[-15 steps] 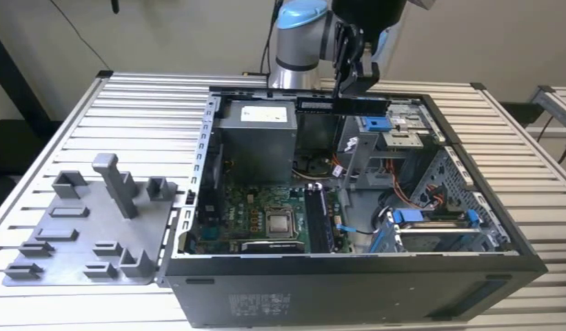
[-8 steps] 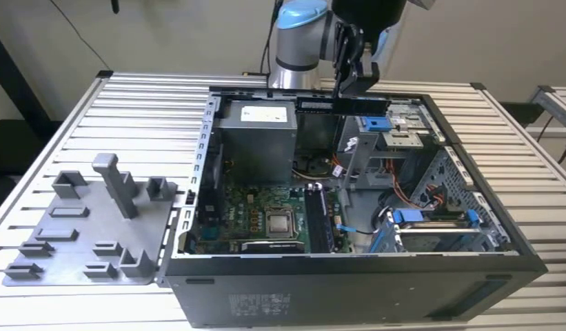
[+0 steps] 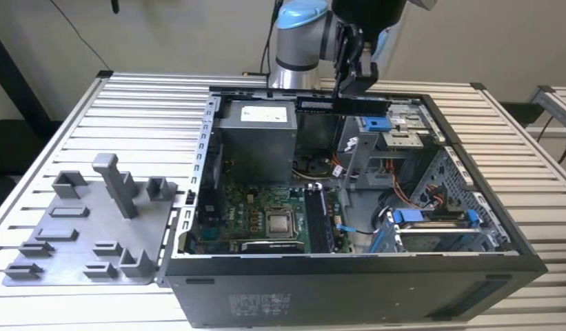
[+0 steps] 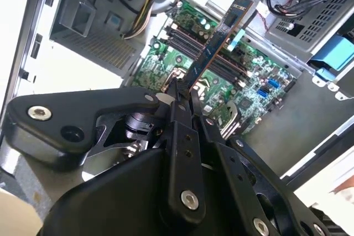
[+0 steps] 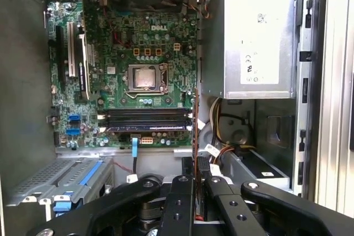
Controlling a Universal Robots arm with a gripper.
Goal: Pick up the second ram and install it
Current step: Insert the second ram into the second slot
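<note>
Fingers (image 4: pixel 176 109) clamp the second ram (image 4: pixel 221 40) over the open case (image 3: pixel 356 289) — power supply (image 3: pixel 255 138) and cables (image 5: pixel 218 115) nearby.

In the second wrist view the second ram (image 4: pixel 218 40) has its held end hidden between the fingers (image 4: pixel 178 109) clamped on it, and the body of the gripper (image 4: pixel 183 93) runs off the picture's edge. In the first wrist view the ram stands edge-on (its chips cannot be told). One of the memory slots (image 5: pixel 145 120) is possibly filled. In the exterior view the arm (image 3: pixel 296 34) is cut off at the top edge.
</note>
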